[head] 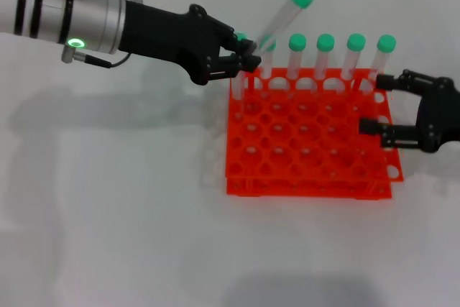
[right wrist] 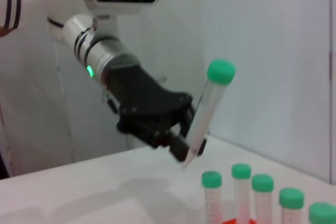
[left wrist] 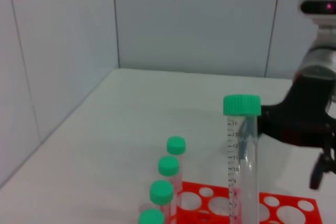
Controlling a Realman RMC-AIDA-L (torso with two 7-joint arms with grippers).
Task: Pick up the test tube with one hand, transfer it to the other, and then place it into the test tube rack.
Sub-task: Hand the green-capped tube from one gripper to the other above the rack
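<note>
My left gripper (head: 246, 60), on the green-ringed arm, is shut on the lower end of a test tube (head: 281, 21). The tube has a green cap and tilts up and to the right above the back left corner of the orange-red rack (head: 309, 167). The left wrist view shows the held tube (left wrist: 242, 171) close up, and the right wrist view shows the left gripper (right wrist: 185, 142) clamping the tube (right wrist: 208, 111). My right gripper (head: 382, 104) is open and empty at the rack's right edge, apart from the held tube.
Several other green-capped tubes (head: 325, 52) stand upright in the rack's back row; they also show in the left wrist view (left wrist: 168, 167) and the right wrist view (right wrist: 241, 179). The rack stands on a white table (head: 108, 199). A wall rises behind it.
</note>
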